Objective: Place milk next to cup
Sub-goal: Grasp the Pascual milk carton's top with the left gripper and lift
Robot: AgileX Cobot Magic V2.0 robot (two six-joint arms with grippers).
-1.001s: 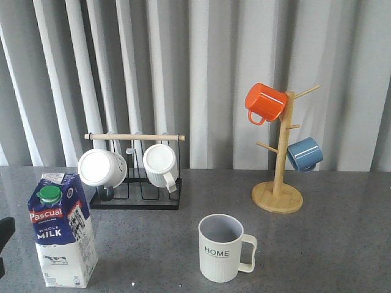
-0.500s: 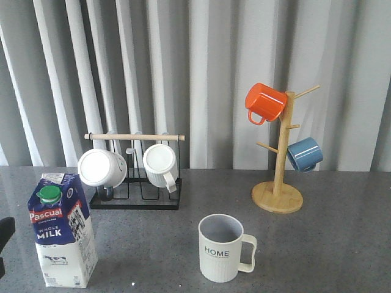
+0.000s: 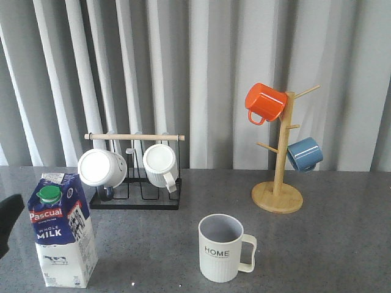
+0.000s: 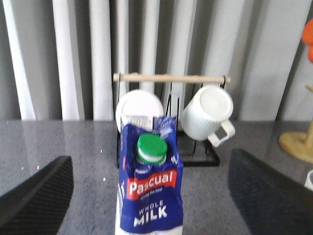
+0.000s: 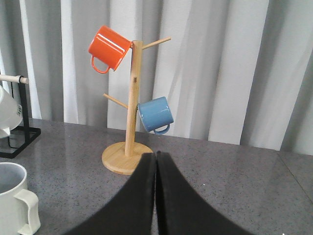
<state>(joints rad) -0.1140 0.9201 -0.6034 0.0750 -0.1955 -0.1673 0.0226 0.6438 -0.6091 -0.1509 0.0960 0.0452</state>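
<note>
Grey table point(image 3: 342, 244): upright blue-and-white milk point(image 3: 61, 231).

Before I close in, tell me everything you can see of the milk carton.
The milk carton is a tall gable-top pack, blue above and white below, apparently coated card, with a green round cap, a red "Pascual" label and "WHOLE MILK" lettering. It stands upright on the grey table, cap on, to the left of the HOME cup and well apart from it. Nothing grips it; the left gripper's fingers flank it, open.
</note>
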